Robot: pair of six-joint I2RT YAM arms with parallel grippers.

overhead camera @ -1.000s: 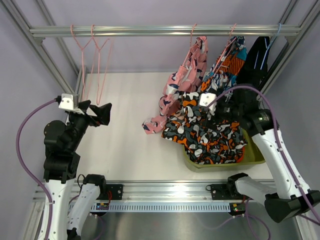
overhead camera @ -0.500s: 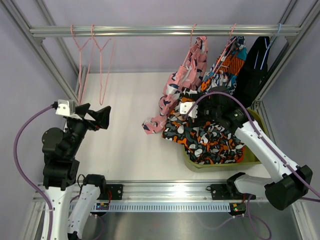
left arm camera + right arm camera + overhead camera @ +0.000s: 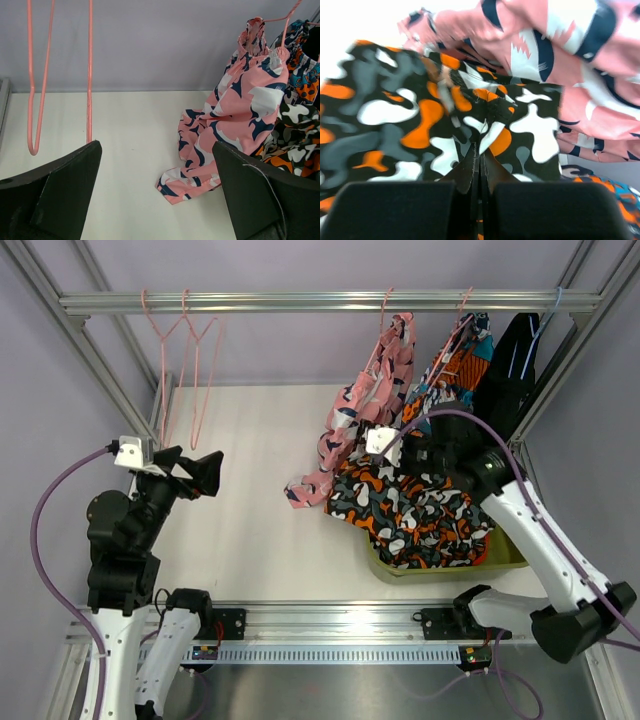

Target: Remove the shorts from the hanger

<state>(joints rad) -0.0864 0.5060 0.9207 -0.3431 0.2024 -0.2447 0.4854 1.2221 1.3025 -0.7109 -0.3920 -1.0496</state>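
— Judging by the rail, how much can be counted as done?

— Two pink wire hangers are seen bare at its left end. Camo shorts are found off the rail, draped over the green bin at the right of the tabletop. That much may be reckoned finished.

— And what is left?

— Three pairs are left hung at the right end. Pink shorts are trailed by their lower hem onto the tabletop, teal shorts are hung beside them, and black shorts furthest right. More than half of the work is judged outstanding.

— How are the end effectors placed?

— The right end effector is closed, with a fold of the camo shorts pinched at its tips, just beside the pink shorts. The left end effector is held wide open over bare tabletop, well apart from all the cloth, and nothing is gripped in it.

— What can be said of the materials?

— All the shorts are seen to be thin, limp fabric, creased and bunched. The camo print is made of rounded orange, black, grey and white blotches, the pink of navy and white shapes. The hangers are thin bent wire and the rail is ribbed metal. The bin is taken for smooth plastic.
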